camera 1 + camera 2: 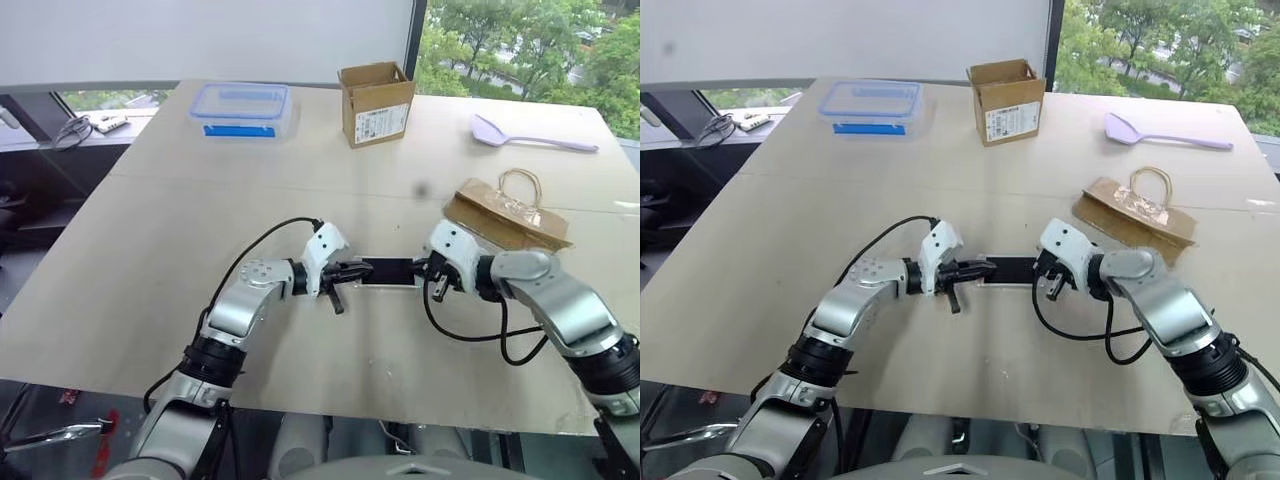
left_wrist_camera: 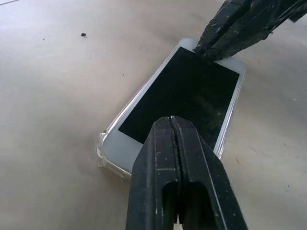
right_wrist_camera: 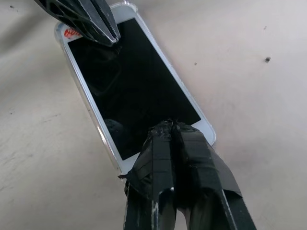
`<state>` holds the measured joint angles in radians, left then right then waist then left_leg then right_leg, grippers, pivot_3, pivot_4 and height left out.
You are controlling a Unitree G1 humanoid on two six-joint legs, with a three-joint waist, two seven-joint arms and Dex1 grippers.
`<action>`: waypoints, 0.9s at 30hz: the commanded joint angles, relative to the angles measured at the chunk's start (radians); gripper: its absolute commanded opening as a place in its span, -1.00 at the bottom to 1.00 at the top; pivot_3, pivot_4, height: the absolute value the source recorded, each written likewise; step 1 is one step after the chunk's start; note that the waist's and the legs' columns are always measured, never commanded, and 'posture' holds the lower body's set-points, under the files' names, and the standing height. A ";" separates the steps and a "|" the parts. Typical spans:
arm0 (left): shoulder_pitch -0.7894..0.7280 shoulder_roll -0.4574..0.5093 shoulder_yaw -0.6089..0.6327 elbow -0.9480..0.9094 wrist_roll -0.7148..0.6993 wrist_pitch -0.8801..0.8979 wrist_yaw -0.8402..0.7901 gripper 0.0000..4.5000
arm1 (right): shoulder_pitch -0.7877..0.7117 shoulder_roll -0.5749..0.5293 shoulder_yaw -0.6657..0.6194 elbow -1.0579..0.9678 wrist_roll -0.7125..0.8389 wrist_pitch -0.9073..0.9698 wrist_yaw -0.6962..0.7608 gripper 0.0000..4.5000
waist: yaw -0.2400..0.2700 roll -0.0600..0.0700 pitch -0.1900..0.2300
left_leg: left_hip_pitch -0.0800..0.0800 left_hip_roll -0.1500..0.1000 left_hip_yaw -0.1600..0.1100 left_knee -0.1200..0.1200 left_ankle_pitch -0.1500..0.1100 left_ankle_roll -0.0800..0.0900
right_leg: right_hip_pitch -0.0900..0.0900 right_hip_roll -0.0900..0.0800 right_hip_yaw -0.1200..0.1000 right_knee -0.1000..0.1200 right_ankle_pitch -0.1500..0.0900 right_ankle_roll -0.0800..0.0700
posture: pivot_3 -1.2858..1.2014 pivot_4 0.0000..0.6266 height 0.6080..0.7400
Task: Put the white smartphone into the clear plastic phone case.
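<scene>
Both grippers closed, holding nothing — left gripper [image 2: 175, 120] and right gripper [image 3: 170, 125] press fingertips on opposite ends of the white smartphone [image 2: 184, 98] between them. It lies in the clear plastic phone case [image 2: 106, 152] — stiff, slick glass, so push on its bezels, not mid-screen.
</scene>
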<state>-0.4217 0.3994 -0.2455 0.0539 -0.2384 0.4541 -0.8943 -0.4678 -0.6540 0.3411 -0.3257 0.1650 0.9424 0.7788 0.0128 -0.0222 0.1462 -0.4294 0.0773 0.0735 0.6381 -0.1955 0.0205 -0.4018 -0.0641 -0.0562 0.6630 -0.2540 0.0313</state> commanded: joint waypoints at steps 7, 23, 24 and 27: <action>0.055 -0.022 -0.012 -0.055 0.005 0.043 0.044 -1.00 | 0.036 -0.011 0.166 0.209 -0.022 0.146 0.032 -0.94 | 0.002 -0.008 -0.023 | 0.007 0.000 -0.001 -0.001 0.000 0.000 | 0.007 -0.002 -0.001 -0.002 -0.003 -0.004 | 0.03 -0.52 1.00; 0.029 -0.050 -0.010 -0.040 0.008 0.070 0.068 -1.00 | 0.075 0.040 0.223 0.351 -0.090 0.110 0.020 -0.94 | 0.002 -0.012 -0.049 | 0.017 0.000 -0.005 -0.003 -0.003 -0.005 | 0.016 -0.018 -0.006 -0.006 -0.005 0.000 | 0.03 -0.52 1.00; 0.025 -0.052 -0.010 -0.037 0.009 0.071 0.069 -1.00 | 0.074 0.044 0.224 0.361 -0.094 0.106 0.021 -0.94 | 0.001 -0.012 -0.049 | 0.017 0.000 -0.005 -0.003 -0.003 -0.005 | 0.016 -0.018 -0.007 -0.006 -0.005 0.000 | 0.03 -0.52 1.00; 0.016 -0.057 -0.009 -0.033 0.009 0.074 0.069 -1.00 | 0.073 0.053 0.229 0.385 -0.106 0.098 0.021 -0.94 | 0.000 -0.011 -0.051 | 0.017 0.000 -0.006 -0.004 -0.004 -0.005 | 0.017 -0.023 -0.011 -0.006 -0.005 0.000 | 0.03 -0.52 1.00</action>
<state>-0.3862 0.3473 -0.2540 0.0357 -0.2280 0.5331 -0.8246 -0.5053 -0.5975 0.4070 -0.1422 0.1070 0.9593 0.8016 0.0123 -0.0332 0.0953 -0.4119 0.0777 0.0667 0.6340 -0.1990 0.0151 -0.3848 -0.0880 -0.0683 0.6564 -0.2593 0.0316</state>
